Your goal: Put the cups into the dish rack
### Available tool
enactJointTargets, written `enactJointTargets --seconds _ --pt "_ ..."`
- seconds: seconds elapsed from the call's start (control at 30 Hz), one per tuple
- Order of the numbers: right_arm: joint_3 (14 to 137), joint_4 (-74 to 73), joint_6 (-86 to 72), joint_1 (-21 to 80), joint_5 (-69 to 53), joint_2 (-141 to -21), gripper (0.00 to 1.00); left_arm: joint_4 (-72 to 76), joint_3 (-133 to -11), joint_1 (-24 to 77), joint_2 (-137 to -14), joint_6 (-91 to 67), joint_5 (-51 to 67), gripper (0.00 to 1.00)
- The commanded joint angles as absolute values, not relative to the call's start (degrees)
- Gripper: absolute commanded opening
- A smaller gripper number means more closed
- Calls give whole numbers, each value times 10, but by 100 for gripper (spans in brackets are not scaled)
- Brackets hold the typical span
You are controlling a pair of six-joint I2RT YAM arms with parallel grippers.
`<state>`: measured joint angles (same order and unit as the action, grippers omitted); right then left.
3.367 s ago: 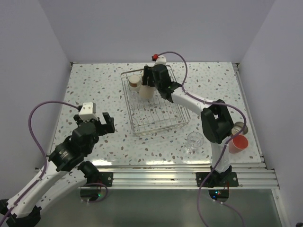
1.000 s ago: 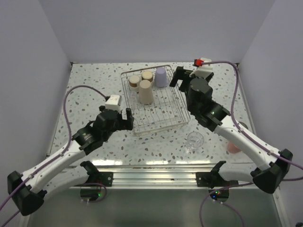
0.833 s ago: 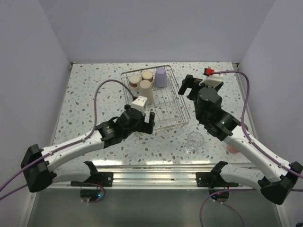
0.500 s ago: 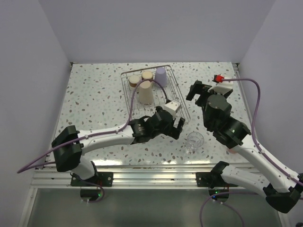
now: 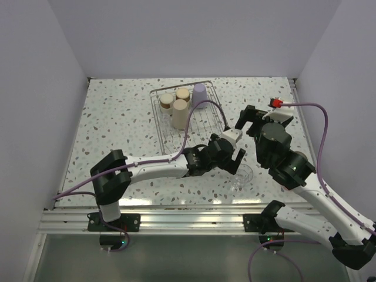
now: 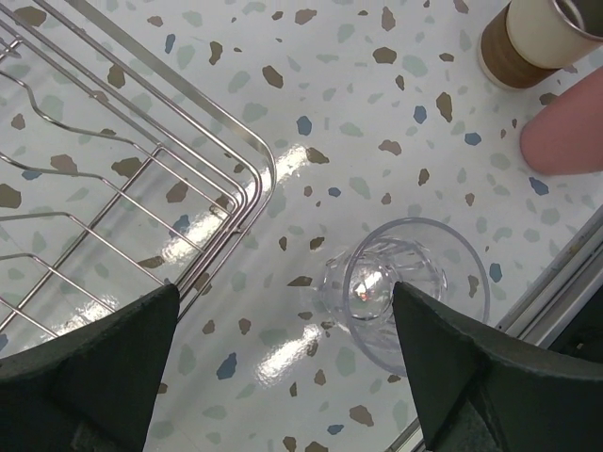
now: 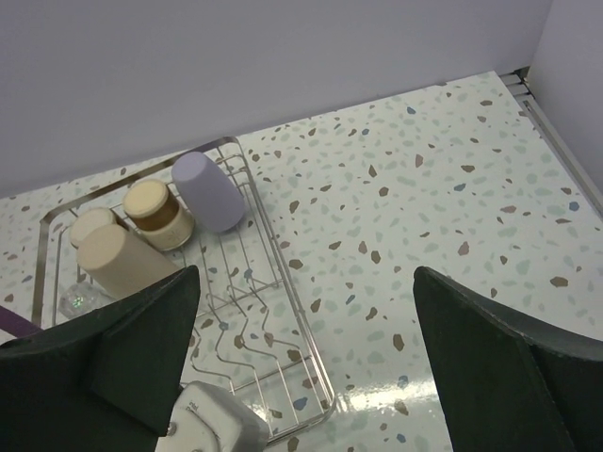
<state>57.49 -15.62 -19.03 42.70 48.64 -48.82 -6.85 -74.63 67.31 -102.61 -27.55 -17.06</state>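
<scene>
Top view: fixed, high at the near edge, looking down on the whole table. Left wrist view: close, facing down at the glass and a rack corner. Right wrist view: higher, angled toward the far wall; rack shared by all.

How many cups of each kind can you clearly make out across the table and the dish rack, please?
Tan-based steel cups: 3
Lavender cup: 1
Beige tumbler: 1
Salmon-pink cup: 1
Clear glass cups: 2
Total: 8
</scene>
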Motion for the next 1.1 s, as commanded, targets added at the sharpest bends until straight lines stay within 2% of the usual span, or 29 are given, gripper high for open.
enactJointTargets --seconds 0.0,0.4,0.67,0.8,0.9,1.07 --pt "571 -152 -197 425 512 -477 98 -61 -777 693 -1048 -302 -146 96" --pt "565 -148 -200 425 509 -468 98 -147 -855 772 -1056 -272 -364 96" --pt "563 -151 -201 425 509 -461 98 -180 -864 779 -1076 -292 -360 93" --pt "561 -150 -202 425 508 -461 98 -183 -867 779 -1089 -304 -345 82" --pt "562 -154 -202 425 510 -459 98 -189 -875 778 -1101 -307 -340 71" --pt "558 -153 -200 425 512 -456 98 -188 -879 779 -1114 -310 -326 66"
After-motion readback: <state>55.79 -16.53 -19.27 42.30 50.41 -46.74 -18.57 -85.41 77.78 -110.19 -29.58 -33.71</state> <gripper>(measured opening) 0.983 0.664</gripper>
